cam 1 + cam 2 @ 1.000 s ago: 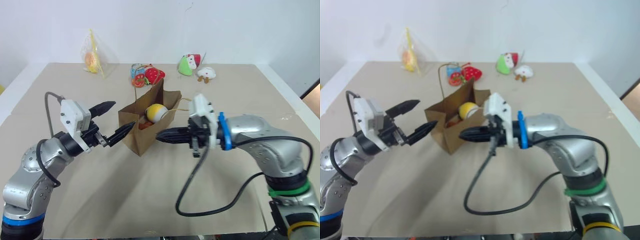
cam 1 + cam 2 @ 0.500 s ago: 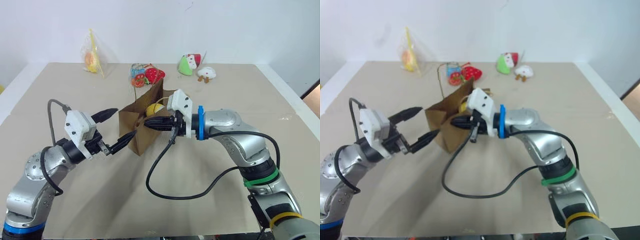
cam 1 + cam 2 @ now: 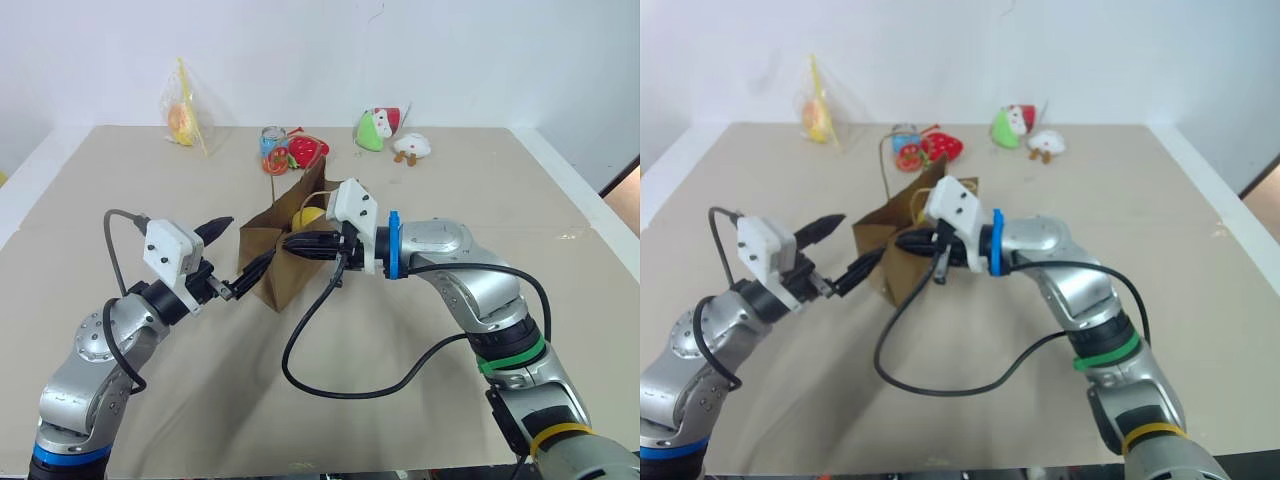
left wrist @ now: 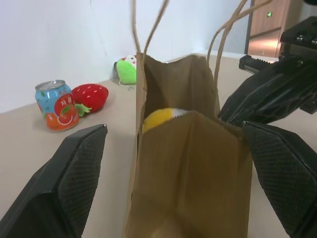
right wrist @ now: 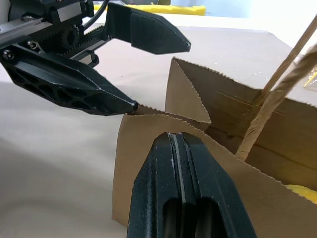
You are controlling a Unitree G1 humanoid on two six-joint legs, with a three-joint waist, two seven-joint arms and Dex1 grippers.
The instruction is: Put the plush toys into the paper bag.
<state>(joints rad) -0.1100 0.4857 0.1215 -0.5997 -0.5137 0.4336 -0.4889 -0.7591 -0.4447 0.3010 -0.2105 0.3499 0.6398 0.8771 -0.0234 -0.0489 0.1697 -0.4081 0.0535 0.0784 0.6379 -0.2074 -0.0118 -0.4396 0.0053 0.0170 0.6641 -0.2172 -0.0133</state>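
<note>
The brown paper bag (image 3: 272,268) stands open in the middle of the table, its cord handles up. A yellow plush toy (image 3: 307,217) with a white end lies inside and peeks over the rim (image 4: 161,118). My left gripper (image 3: 251,238) is open at the bag's narrow end, one finger (image 4: 69,183) on each side of it. Its lower fingertip (image 5: 130,105) meets the rim's corner. My right gripper (image 3: 292,243) is shut and reaches in from the right, its tip at the bag's near rim (image 5: 176,144).
Along the table's far edge lie a clear yellow plastic bag (image 3: 186,118), a drink can (image 3: 270,150), a red strawberry plush (image 3: 306,150), a green plush (image 3: 374,128) and a white plush (image 3: 412,147). A black cable hangs under my right arm.
My right gripper has swung left, from in front of the bag to its rim. The left gripper has edged right and down, closer to the bag's end.
</note>
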